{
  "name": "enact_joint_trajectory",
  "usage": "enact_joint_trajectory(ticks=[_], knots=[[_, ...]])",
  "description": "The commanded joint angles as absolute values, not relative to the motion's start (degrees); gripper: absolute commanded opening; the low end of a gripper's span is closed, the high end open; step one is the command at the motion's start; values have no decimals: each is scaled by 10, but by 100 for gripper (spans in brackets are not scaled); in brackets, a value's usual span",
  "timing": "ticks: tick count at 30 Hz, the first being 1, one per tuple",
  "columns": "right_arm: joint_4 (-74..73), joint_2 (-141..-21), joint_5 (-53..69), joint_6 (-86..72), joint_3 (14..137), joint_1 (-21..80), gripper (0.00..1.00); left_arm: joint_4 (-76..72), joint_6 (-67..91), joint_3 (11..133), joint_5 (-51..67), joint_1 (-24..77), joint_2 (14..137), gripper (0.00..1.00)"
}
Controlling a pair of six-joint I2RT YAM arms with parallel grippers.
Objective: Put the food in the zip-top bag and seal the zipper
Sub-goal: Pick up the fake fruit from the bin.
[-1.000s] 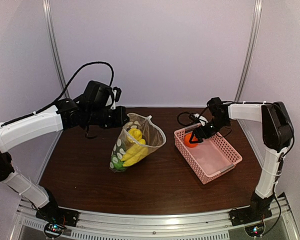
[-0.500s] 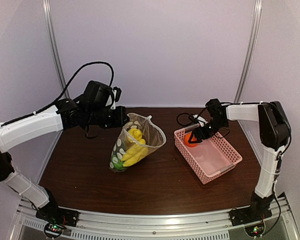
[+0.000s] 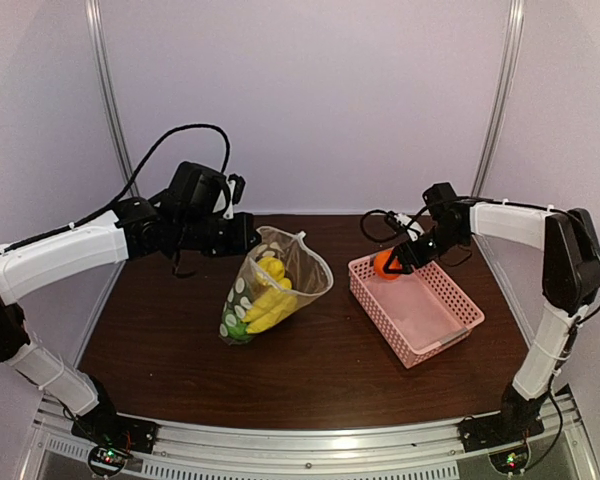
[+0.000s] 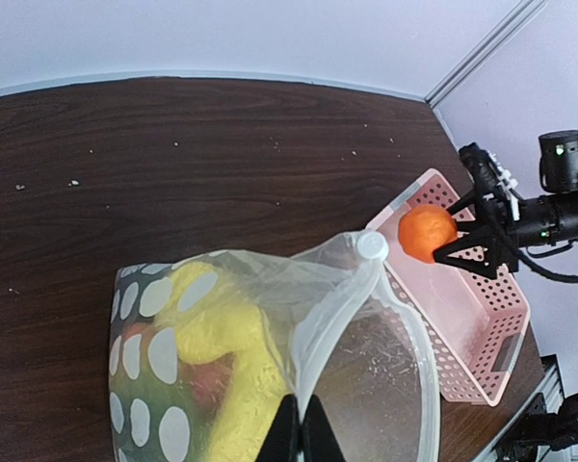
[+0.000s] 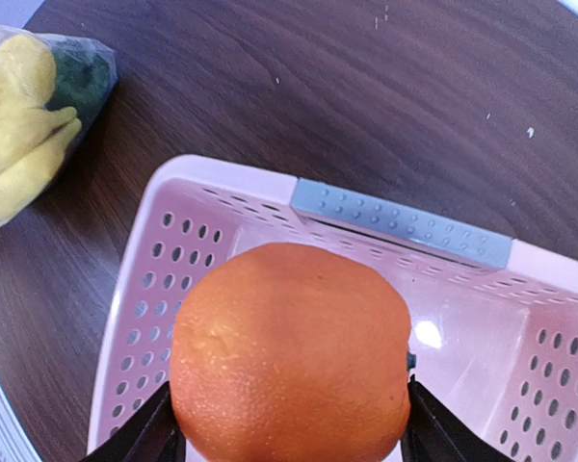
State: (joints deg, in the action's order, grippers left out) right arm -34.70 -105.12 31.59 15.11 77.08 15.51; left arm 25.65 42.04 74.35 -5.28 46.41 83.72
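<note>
Task partly complete: bananas and green vegetables are in the zip-top bag left of centre, the left gripper pinched tight on its rim, the right gripper clamped around the orange ball over the pink basket, and the zipper unsealed.

Looks like a lab test booth here: plain white walls, metal corner posts, aluminium rail edging the dark counter.
</note>
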Motion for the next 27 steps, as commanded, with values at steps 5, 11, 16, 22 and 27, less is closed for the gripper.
enact_joint_trajectory(ticks=[5,11,16,22,27], knots=[[-366,-968,350,160,781,167,64,231,423,737,-41,459,849,0],[-393,-938,448,193,821,216,64,231,425,736,-38,459,844,0],[-400,-921,457,207,851,288,64,232,430,729,-36,459,837,0],[-397,-941,395,205,890,365,65,229,432,726,-31,459,833,0],[-401,-990,386,196,934,396,65,218,426,724,-11,459,828,0]])
